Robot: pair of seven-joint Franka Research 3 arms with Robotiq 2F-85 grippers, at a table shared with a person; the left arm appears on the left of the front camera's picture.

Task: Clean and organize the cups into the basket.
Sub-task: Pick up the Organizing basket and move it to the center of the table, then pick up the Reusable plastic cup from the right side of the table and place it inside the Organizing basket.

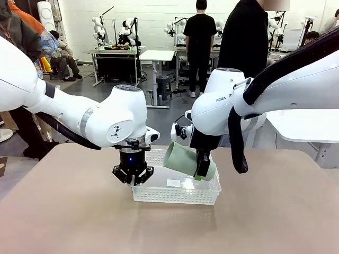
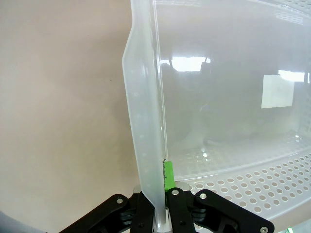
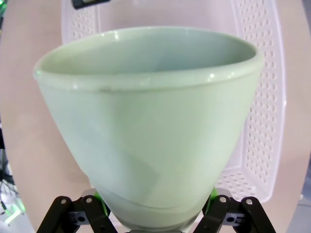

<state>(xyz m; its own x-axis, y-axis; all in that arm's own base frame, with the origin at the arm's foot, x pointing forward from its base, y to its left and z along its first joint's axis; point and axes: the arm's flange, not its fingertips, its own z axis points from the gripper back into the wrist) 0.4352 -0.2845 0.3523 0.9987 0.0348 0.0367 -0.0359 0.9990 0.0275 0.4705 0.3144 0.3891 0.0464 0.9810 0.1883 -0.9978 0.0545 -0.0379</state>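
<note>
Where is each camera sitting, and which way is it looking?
Front view: between the arms, robot's side, looking across the table at a person; both white arms show, left gripper on the basket rim, right gripper holding the mint cup.
Left wrist view: on the left wrist, looking down its gripper, shut on the basket's wall; black fingers show.
Right wrist view: on the right wrist, looking along its fingers clamping the cup, basket beyond.
Shared: every view shows the basket; front and right wrist show the cup.
</note>
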